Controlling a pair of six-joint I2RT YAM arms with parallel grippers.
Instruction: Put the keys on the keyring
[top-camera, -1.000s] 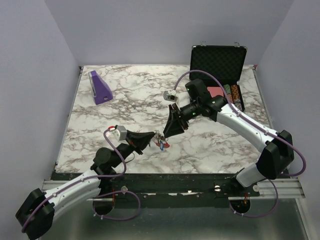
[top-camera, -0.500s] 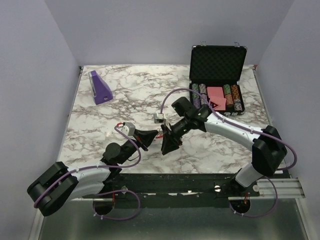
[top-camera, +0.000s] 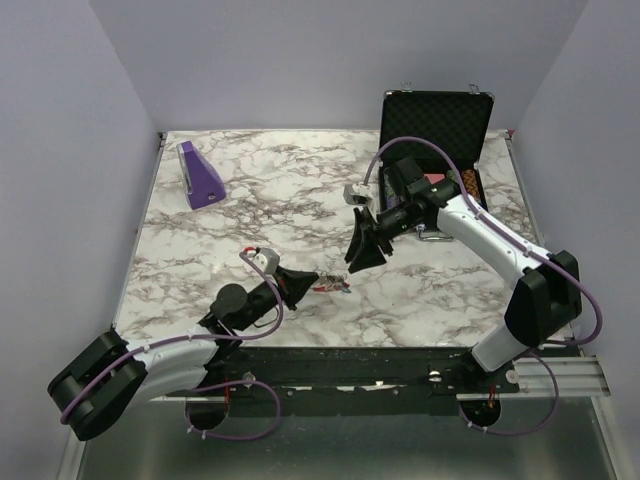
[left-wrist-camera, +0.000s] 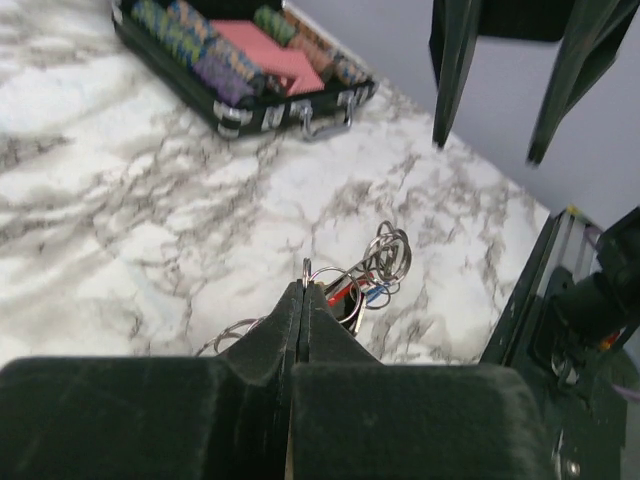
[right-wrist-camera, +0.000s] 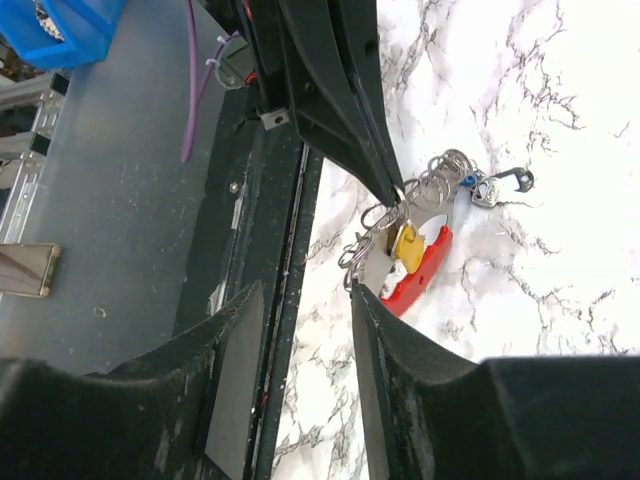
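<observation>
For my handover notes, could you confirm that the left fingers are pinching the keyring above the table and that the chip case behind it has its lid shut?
Not quite: the lid of the chip case stands open, as the top view shows. The rest holds: the left fingers are pinching the keyring above the table.

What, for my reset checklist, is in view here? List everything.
keyring: one bunch, metal rings with a red crescent, in the air near middle of the table
keys: one yellow head, a blue speck, total unclear; in that bunch
wedge: one, purple, far left
case: one, black, open, far right
poker chips: several rows, mixed colours, in the case
pink block: one, among the chips
table: one, veined white marble
left gripper: one, black, shut on a ring of the keyring
right gripper: one, black, open, empty, above the bunch
</observation>
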